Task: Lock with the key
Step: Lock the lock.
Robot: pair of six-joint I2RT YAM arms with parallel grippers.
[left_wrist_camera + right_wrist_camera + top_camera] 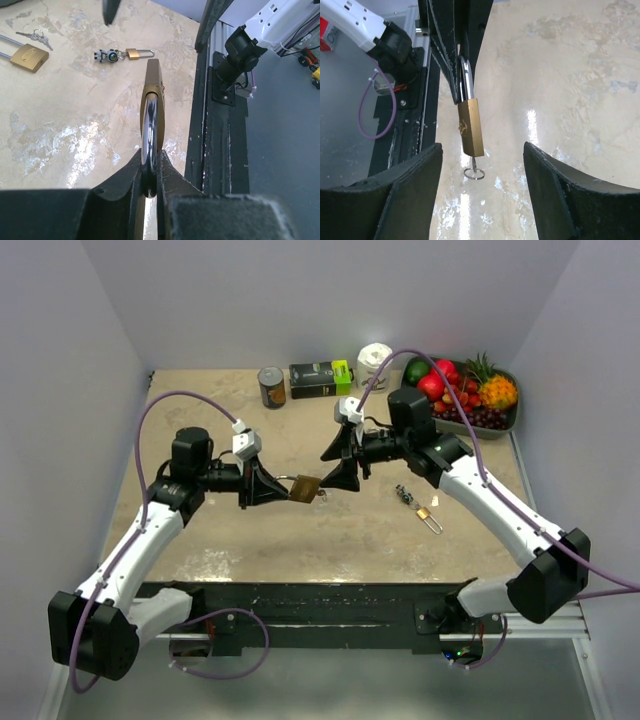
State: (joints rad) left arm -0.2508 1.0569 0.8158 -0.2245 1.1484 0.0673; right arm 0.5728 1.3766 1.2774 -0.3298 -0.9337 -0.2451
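Observation:
A brass padlock point(305, 488) hangs above the table with my left gripper point(283, 486) shut on its steel shackle point(150, 130). In the left wrist view the lock body point(153, 95) points away from the fingers point(172, 175). A key point(476, 161) sticks out of the bottom of the padlock point(470, 127), and its ring hangs free. My right gripper point(325, 470) faces the lock from the right. It is open, with its fingers point(417, 185) wide on either side of the key and touching nothing.
A small padlock point(431, 517) with a key fob point(404, 493) lies on the table to the right. Another brass padlock point(29, 56) with keys point(35, 35) lies beyond. At the back stand a can point(271, 387), a box point(320, 378), a white roll point(375, 360) and a fruit tray point(508, 422).

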